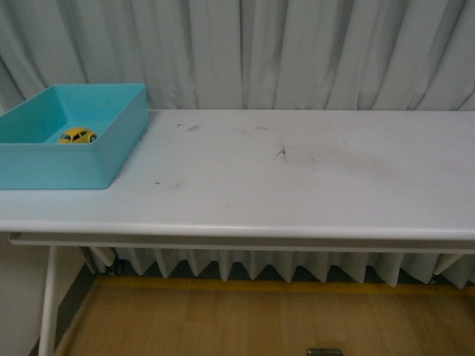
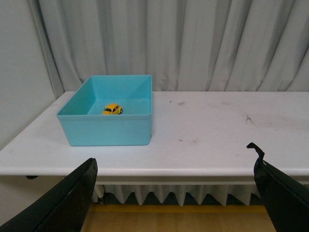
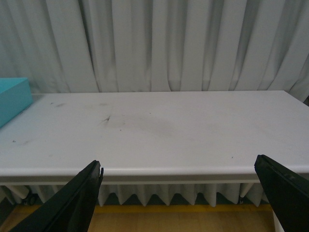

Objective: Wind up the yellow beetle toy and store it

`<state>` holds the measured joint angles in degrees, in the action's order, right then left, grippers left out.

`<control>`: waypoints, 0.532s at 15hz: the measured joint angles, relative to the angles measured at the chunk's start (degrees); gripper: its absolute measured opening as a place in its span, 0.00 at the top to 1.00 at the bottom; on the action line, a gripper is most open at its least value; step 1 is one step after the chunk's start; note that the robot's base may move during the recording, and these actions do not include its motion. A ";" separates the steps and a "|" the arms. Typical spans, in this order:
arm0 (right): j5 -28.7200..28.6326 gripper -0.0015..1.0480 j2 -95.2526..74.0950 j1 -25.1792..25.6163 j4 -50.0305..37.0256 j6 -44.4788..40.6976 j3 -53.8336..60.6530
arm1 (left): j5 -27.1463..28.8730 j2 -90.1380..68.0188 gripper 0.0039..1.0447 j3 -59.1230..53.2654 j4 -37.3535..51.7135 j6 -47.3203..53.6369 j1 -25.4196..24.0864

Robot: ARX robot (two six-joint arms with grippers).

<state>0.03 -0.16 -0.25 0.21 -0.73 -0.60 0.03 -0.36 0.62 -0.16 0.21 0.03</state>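
The yellow beetle toy sits inside the turquoise bin at the table's left end. My left gripper is open and empty, held back from the table's front edge and well short of the bin. Its black fingers frame the left wrist view. My right gripper is open too, off the front edge before the table's right half, with nothing between its fingers. Neither arm appears in the front view.
The white table carries dark scuff marks near its middle. Grey curtains hang behind it. One corner of the bin shows in the right wrist view. Wooden floor lies below.
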 joint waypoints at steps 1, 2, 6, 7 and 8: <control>0.00 0.06 0.00 0.00 0.00 -0.02 0.00 | 0.00 0.00 0.06 0.00 0.00 -0.02 0.00; 0.00 0.06 0.00 0.00 0.00 -0.02 0.00 | 0.00 0.00 0.06 0.00 0.00 0.00 0.00; 0.00 0.06 0.00 0.00 -0.07 -0.02 0.00 | 0.00 0.00 0.06 0.00 0.09 -0.02 0.00; 0.00 0.06 0.00 0.00 -0.09 -0.02 0.00 | 0.02 0.00 0.06 0.00 0.15 -0.02 0.00; -0.02 0.06 0.00 0.00 -0.09 -0.02 0.00 | 0.00 0.00 0.06 0.00 0.02 -0.02 0.00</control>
<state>0.01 -0.16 -0.25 0.12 -0.75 -0.60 0.03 -0.36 0.62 -0.14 0.19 0.03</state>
